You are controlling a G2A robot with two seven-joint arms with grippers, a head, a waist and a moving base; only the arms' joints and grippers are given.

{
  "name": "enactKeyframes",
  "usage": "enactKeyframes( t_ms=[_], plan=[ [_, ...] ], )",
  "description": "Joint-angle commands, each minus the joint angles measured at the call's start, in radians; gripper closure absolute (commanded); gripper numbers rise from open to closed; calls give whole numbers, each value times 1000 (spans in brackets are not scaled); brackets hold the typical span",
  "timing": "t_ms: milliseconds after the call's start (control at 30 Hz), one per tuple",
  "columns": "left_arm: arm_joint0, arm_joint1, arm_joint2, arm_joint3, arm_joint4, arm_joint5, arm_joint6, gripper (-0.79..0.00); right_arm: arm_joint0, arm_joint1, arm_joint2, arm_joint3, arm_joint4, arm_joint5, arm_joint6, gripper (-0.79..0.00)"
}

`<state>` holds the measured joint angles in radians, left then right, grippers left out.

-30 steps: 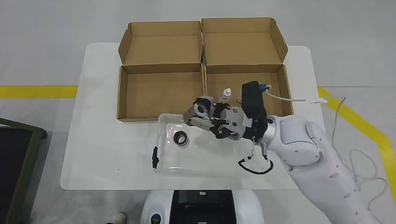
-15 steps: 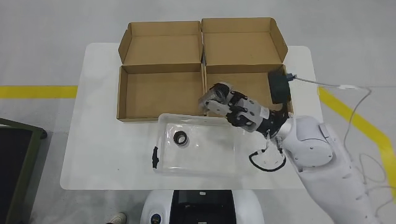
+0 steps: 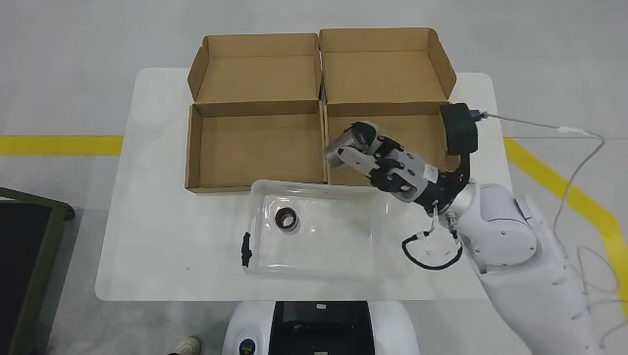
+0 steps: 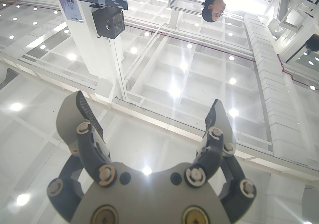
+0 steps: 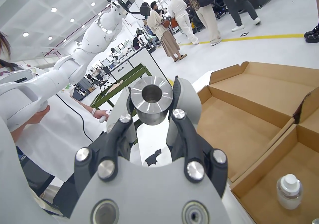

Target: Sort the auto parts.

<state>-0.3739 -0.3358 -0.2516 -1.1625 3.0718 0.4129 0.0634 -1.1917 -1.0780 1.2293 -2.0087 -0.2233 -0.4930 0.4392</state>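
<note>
The left gripper [image 4: 147, 108] points up at the ceiling with its jaws spread and nothing between them. I judge it is parked high so that the table stays free for the other arm.

On the table [image 3: 157, 188], the left box [image 3: 255, 149] lies open with a bare floor, flaps folded back so parts can go in from above. Just in front of the boxes is a clear bin [image 3: 324, 247], the stock to be sorted. It holds one dark ring [image 3: 287, 220] near its left end.

The right gripper [image 5: 152, 91] pinches a metal sleeve [image 5: 150, 113] by its round side wall, bore toward the wrist camera. That grip across the wall probably keeps the smooth, heavy-looking piece from rolling out. In the top view the sleeve hangs above the right box [image 3: 412, 125], just inside its left wall and clear of the bin. It looks placed for a drop there, but it is so close to the shared wall that it could as well go to the left box.

One small white part [image 5: 289, 191] stands upright on the right box's floor.

Count: two boxes, one bin, one ring, one sleeve, one white part.
</note>
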Motion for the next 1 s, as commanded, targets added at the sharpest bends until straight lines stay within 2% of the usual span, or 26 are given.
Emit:
enactKeyframes(
  t_ms=[0,633,967],
  plan=[
    [0,0,0,0,0,0,0,-785,-1,-1,-10,5,-31,-2,-2,0],
    [0,0,0,0,0,0,0,-785,143,-49,-234,181,-549,77,-115,0],
    [0,0,0,0,0,0,0,-785,217,-78,-333,266,-720,128,-102,0]
  ],
)
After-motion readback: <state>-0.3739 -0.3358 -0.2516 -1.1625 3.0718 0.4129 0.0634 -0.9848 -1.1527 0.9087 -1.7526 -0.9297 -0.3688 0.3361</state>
